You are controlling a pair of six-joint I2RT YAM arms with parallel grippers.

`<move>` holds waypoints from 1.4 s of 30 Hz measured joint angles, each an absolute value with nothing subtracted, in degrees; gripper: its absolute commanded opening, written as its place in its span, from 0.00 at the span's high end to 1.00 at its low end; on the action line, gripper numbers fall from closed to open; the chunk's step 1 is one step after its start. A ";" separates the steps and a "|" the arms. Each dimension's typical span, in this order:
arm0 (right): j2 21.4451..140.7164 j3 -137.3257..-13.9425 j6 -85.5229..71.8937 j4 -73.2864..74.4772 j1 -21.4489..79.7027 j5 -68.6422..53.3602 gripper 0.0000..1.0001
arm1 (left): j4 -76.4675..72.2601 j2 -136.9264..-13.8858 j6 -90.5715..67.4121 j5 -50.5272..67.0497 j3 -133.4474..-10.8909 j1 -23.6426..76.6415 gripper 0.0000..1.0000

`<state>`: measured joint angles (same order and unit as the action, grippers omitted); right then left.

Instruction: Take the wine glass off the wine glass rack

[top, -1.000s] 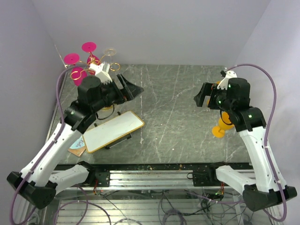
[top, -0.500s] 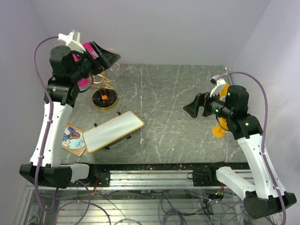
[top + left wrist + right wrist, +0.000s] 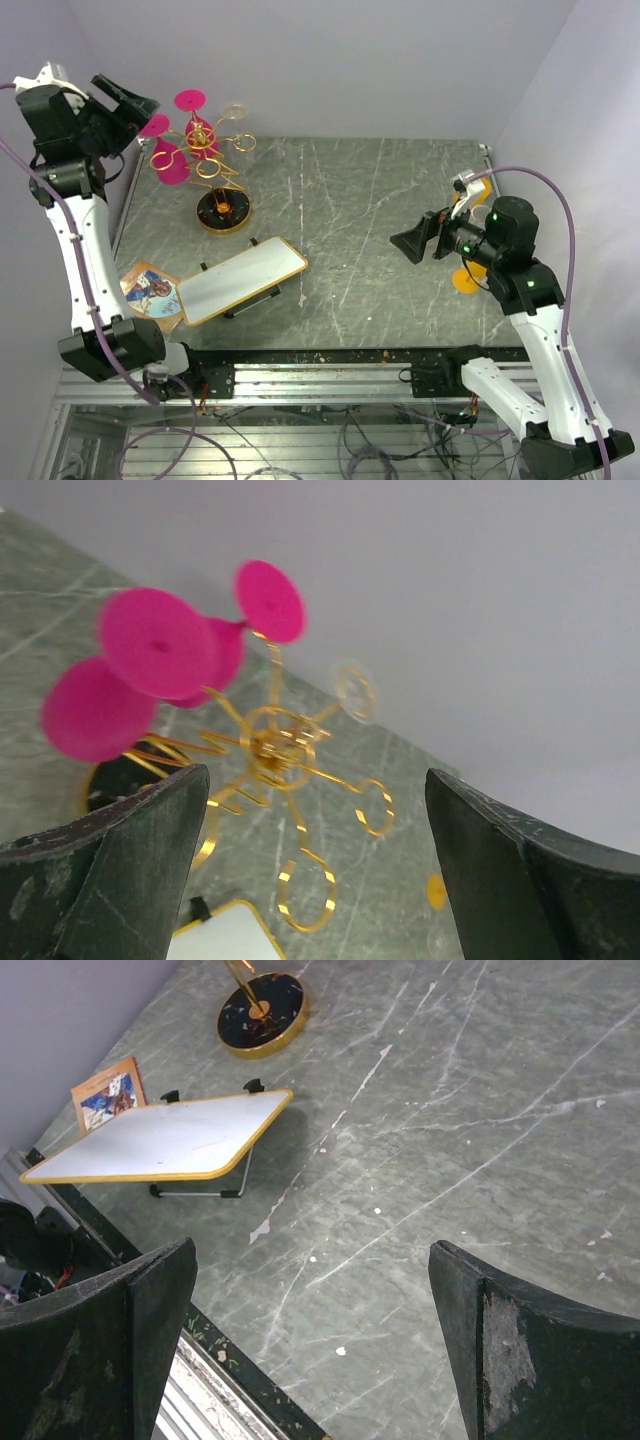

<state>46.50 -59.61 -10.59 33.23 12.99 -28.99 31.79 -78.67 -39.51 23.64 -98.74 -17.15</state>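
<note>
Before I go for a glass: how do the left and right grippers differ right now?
The left gripper is raised by the top of the wine glass rack, near its pink glasses; the right gripper hangs over the right half of the table, far from the rack. The left wrist view frames the rack's ring loops; the right wrist view catches its black base beside a white board. Both are open and empty.

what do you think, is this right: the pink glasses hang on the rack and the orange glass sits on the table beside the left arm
Not quite. The orange glass sits on the table beside the right arm, not the left; the top external view shows it. The pink glasses do hang on the rack.
</note>
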 measured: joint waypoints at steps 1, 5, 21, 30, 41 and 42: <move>45.91 -59.31 -10.59 33.17 13.19 -28.88 0.00 | 32.12 -79.55 -39.35 23.55 -98.78 -19.07 0.01; 43.90 -58.37 -10.61 32.71 13.63 -28.62 0.00 | 33.06 -83.07 -39.31 23.38 -98.78 -23.75 0.02; 40.36 -55.37 -10.66 31.05 13.78 -27.59 0.00 | 27.62 -94.87 -40.99 26.04 -98.78 -25.93 0.14; 39.83 -55.37 -10.66 30.63 13.85 -27.40 0.00 | 26.89 -100.60 -40.99 26.17 -101.67 -23.73 0.20; 39.99 -55.35 -10.66 30.24 13.85 -27.18 0.00 | 27.11 -102.15 -40.21 26.00 -102.67 -23.09 0.39; 40.01 -55.35 -10.66 30.24 13.85 -27.18 0.00 | 27.05 -102.15 -40.16 26.00 -102.56 -23.09 0.41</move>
